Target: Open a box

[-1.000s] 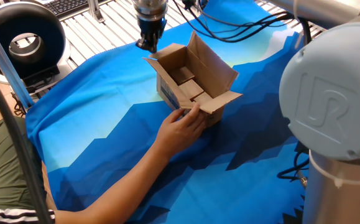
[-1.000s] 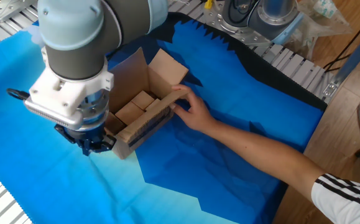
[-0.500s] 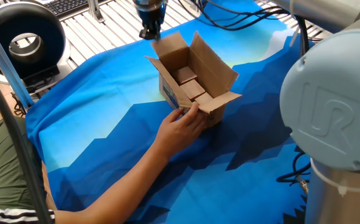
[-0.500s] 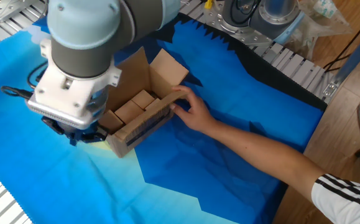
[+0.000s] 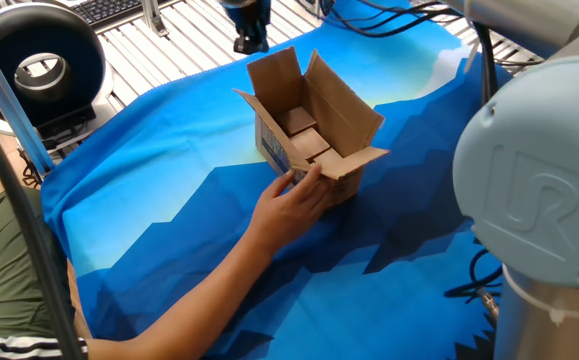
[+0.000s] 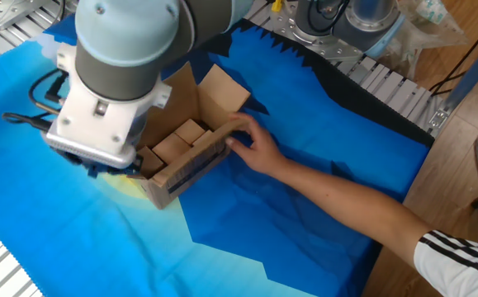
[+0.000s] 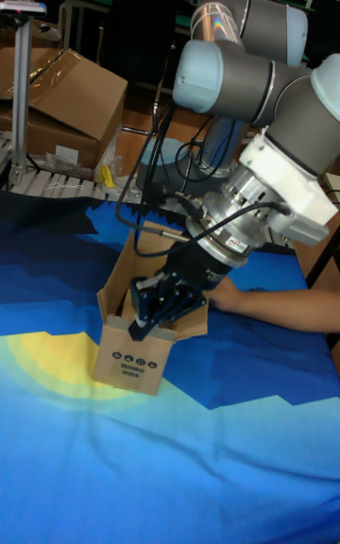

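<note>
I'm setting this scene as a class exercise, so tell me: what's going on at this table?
A UR5 arm is opening a small cardboard box on a blue cloth. The flaps already stand open, showing smaller cartons inside. A person's hand steadies the box at one side. The gripper hovers above the far flap, holding nothing visible; its jaws are closed.
</note>
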